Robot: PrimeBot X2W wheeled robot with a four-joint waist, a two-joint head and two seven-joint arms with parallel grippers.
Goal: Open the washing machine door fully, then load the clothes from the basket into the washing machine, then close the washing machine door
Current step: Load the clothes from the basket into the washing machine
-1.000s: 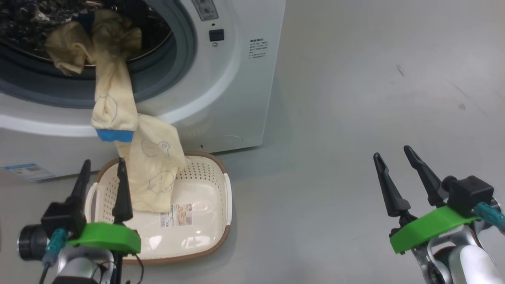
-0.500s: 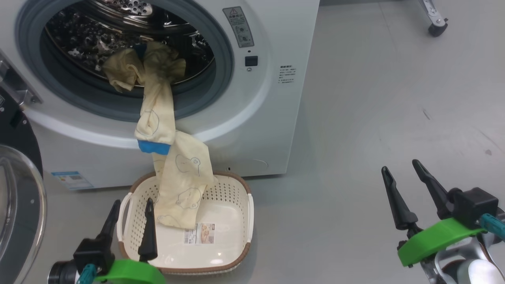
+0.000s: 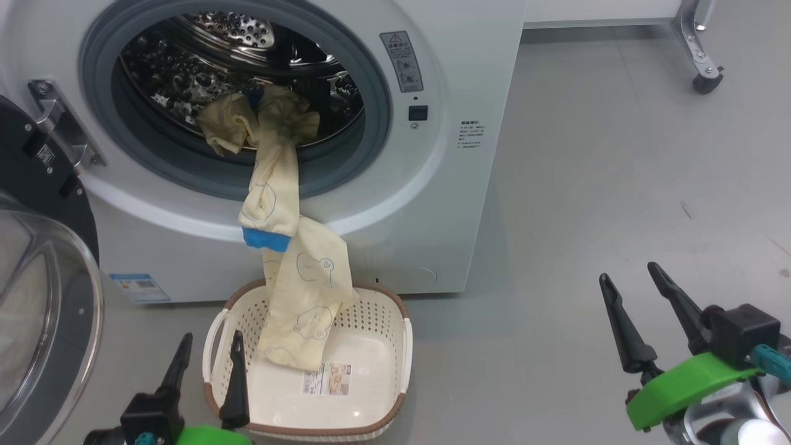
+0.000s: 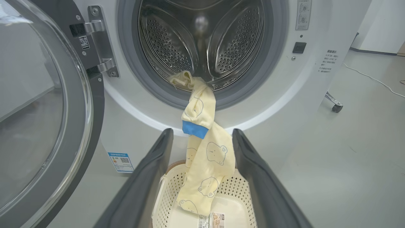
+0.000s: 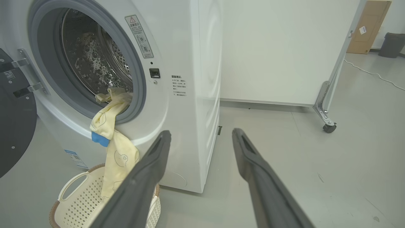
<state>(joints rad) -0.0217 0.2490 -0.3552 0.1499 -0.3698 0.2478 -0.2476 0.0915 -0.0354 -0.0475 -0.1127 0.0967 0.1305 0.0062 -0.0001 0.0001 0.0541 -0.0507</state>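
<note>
The left gripper (image 3: 211,339) is hanging spread and empty, its fingers standing over the near-left rim of the cream basket (image 3: 378,316). Just beyond those fingertips the yellow bear-print clothes (image 3: 304,278) are trailing. The lower end is reaching down into the basket, the blue cuff is dangling above it, and the upper end is bunching over the grey gasket (image 3: 371,154) at the steel drum (image 3: 185,68). The washing machine door (image 3: 37,296) is standing swung open, left of these fingers. The right gripper (image 3: 627,273) is hovering parted, holding nothing, over grey floor (image 3: 556,247) with the washing machine (image 3: 469,74) ahead to its left.
</note>
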